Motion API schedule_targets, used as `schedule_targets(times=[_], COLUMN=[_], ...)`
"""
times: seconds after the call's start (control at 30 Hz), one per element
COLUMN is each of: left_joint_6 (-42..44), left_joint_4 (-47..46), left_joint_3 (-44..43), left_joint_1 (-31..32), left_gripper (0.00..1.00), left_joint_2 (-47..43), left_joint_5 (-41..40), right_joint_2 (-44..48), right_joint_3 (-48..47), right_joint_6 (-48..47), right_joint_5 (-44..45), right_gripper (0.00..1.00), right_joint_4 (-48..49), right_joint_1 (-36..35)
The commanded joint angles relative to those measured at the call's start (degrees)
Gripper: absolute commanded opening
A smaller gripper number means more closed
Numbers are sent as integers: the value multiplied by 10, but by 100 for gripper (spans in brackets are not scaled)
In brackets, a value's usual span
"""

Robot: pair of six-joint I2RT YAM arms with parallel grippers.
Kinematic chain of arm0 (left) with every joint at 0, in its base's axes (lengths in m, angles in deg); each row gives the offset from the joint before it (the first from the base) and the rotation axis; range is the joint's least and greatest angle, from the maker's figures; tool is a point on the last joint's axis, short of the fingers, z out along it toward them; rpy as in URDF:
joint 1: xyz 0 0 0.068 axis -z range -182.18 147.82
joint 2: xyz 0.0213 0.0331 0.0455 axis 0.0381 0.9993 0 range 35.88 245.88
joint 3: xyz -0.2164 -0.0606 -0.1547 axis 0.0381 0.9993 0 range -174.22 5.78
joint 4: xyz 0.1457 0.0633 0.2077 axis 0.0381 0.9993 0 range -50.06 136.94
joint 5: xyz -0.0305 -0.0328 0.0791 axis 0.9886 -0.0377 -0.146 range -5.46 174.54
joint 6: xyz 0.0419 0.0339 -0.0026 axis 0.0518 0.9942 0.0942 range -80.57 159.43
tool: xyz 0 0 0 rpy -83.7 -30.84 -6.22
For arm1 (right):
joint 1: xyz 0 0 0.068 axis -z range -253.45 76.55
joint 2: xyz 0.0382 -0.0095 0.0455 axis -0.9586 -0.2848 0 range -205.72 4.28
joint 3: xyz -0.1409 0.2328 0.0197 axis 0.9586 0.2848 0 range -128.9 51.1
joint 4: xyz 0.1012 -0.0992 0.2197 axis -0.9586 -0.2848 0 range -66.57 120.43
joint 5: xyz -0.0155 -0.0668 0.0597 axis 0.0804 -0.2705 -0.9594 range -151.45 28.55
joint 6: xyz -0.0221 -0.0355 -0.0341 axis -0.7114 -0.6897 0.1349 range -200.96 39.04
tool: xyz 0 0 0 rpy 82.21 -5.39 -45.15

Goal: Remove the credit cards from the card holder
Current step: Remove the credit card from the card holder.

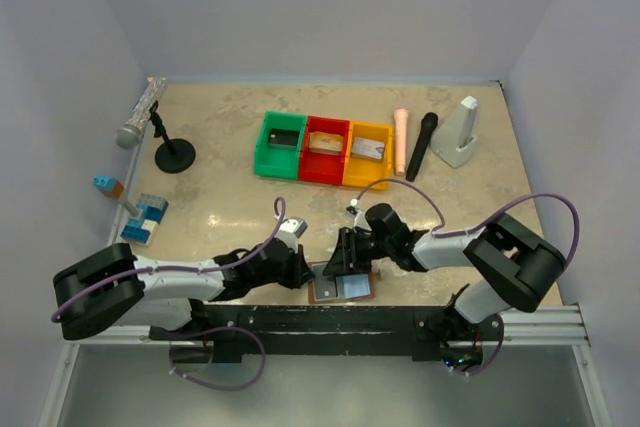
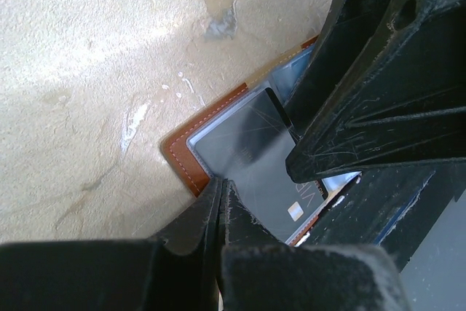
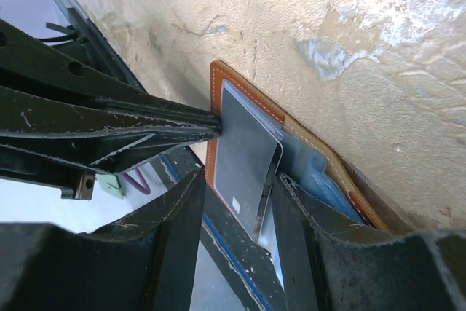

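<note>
The right gripper [image 3: 240, 191] stands half spread w/ its fingertips at the silvery grey card's inner edge. The card lies flat there, so we read it as a fingertip at the card's edge, not a pinch, tho contact at one pad is hard to make out. The left gripper [image 2: 220, 191] is pressed together, nothing betw. its jaws, w/ its tip down at the left edge of the card holder [image 2: 182, 156], by the stitched brown corner and right at the card's rim, i.e. a hold-down. Whether it bears on leather only we can't tell. The card holder lies open at the near edge of the surface [image 1: 230, 177], approx. midway betw. the two arms, lining up. How much of the card sits in a pocket isn't clear. At the far side the green, red and yellow bins [image 1: 325, 150] sit in a row, each w/ smth flat inside. Step in hand, as we judge it: draw this card free. To do it well we'd pull along the pocket's line, low and slow, not upward, b/c the card lies flat in the holder. The left tip should press leather only, clear of the card, so the holder neither drags nor flips shut. If the card slips, we'd re-grip nearer its middle before pulling.
</note>
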Motion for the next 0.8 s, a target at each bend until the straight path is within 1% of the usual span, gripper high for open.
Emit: schedule_targets(times=[0.0,0.23,0.33,0.57,0.77], left_joint_6=[-18,-29,-30,-27,-27], left_joint_4=[-6,-27,-35,-40,-31], left_joint_3=[26,42,44,39,39], left_joint_1=[1,1,1,1,1], left_gripper=[0,0,0,0,0], left_joint_2=[14,20,25,37,27], left_joint_5=[-19,-17,-15,-9,-15], right_joint_2=[-25,-76,-91,-97,-102], right_joint_3=[10,11,8,-7,-17], right_joint_6=[24,52,60,55,50], right_joint_5=[-41,-67,-72,-80,-85], right_gripper=[45,45,45,45,45], right_joint_4=[105,190,211,195,181], right_joint_1=[-11,-11,-11,-13,-17])
